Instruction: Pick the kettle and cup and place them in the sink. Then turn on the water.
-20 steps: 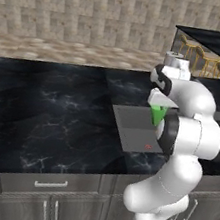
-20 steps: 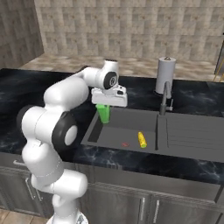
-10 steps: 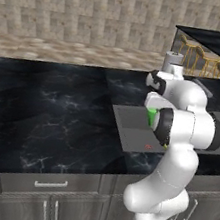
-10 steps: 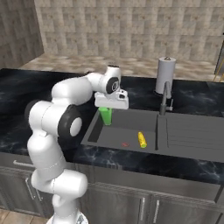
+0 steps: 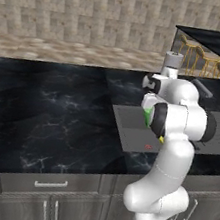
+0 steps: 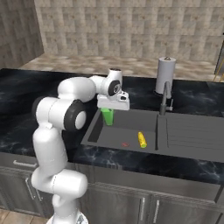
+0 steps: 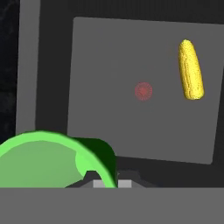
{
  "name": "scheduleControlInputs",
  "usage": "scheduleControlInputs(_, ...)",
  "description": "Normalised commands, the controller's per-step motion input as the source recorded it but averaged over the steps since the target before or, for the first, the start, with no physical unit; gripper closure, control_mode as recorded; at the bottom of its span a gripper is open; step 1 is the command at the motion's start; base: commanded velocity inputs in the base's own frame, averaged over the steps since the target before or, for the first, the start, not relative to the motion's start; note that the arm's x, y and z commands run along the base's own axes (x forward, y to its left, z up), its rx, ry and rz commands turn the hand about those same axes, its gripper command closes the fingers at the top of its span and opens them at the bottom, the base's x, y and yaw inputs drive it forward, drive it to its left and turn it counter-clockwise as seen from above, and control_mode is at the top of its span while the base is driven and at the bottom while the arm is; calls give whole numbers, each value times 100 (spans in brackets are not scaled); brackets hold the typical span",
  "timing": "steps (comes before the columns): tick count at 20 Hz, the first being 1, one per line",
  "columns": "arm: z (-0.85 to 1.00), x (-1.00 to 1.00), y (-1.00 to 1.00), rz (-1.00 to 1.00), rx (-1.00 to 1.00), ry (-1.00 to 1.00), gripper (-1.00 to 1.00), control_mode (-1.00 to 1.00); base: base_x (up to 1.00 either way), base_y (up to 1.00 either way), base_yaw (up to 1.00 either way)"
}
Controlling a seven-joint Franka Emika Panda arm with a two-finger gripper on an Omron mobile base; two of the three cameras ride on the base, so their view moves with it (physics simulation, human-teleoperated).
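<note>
My gripper [image 6: 108,111] is shut on the rim of the green cup [image 6: 107,117], which hangs upright over the left end of the sink [image 6: 127,131]. In the hand view the cup [image 7: 52,159] sits at the lower left, with the gripper [image 7: 107,181] clamped on its wall and the sink floor [image 7: 109,57] below. From the left base view the cup [image 5: 147,115] peeks out beside my arm, above the sink [image 5: 132,123]. The slim faucet [image 6: 164,96] stands at the basin's back right with no water running. The kettle is out of view.
A yellow corn cob [image 6: 141,139] [image 7: 190,70] lies on the basin floor near a red drain mark [image 6: 125,144] [image 7: 143,91]. The ribbed drainboard [image 6: 188,133] lies right of the basin. A paper towel roll [image 6: 166,75] stands behind the faucet.
The arm's elbow has swung in toward the sink, and the cup has shifted a little farther over the basin's left end. The grip on the cup has stayed shut.
</note>
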Motion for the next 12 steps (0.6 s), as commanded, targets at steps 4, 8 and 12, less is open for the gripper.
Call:
scheduleControlInputs(4,-14,38,0,0,0,-2,100,-100,0,0,0)
scheduleControlInputs(8,-20,42,0,0,0,-3,100,-100,0,0,0)
scheduleControlInputs(12,-40,33,0,0,0,-2,100,-100,0,0,0)
